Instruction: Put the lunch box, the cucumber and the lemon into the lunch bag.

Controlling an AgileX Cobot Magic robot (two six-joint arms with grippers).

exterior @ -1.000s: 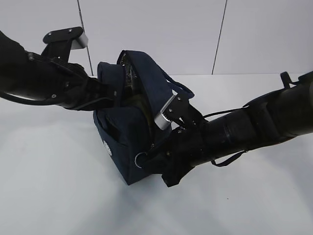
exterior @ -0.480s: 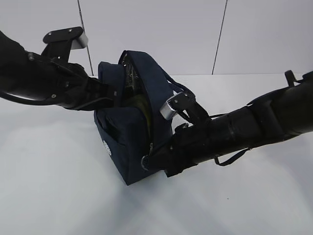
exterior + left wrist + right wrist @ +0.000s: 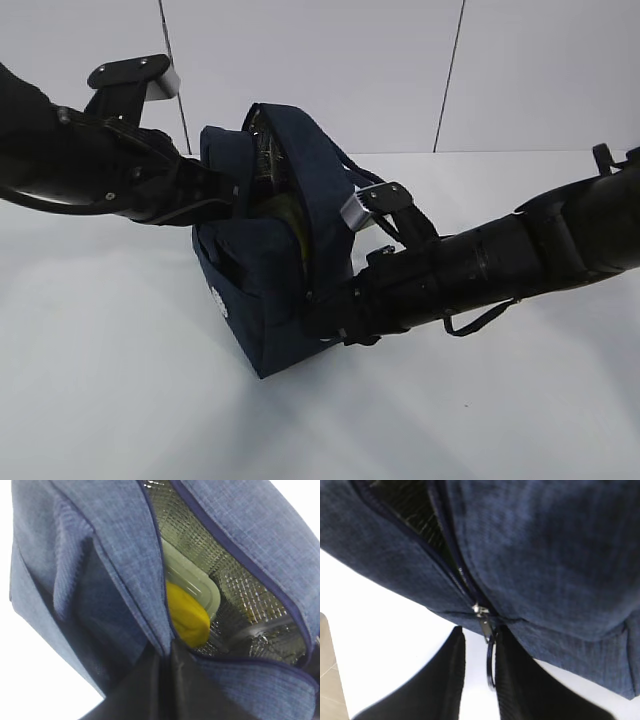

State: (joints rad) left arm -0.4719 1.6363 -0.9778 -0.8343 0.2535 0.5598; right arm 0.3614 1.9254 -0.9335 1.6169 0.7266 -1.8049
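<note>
Exterior: lunch bag (image 3: 262,290) sits on the counter (image 3: 120,400) between my two arms. Left jaws (image 3: 232,196) pinch its rear fabric edge; right jaws (image 3: 318,322) are low at the front corner.

Left wrist: jaws closed on the bag's edge. Just beyond them the mouth gapes: lemon (image 3: 187,615) lies against the lunch box (image 3: 192,577) on the foil lining. Cucumber not visible.

Right wrist: fingers (image 3: 517,680) straddle the ring pull (image 3: 491,662), ring between them; actual grip unclear.

Handling guess: fabric is soft and floppy, so take the stiff metal ring and brace the bag
</note>
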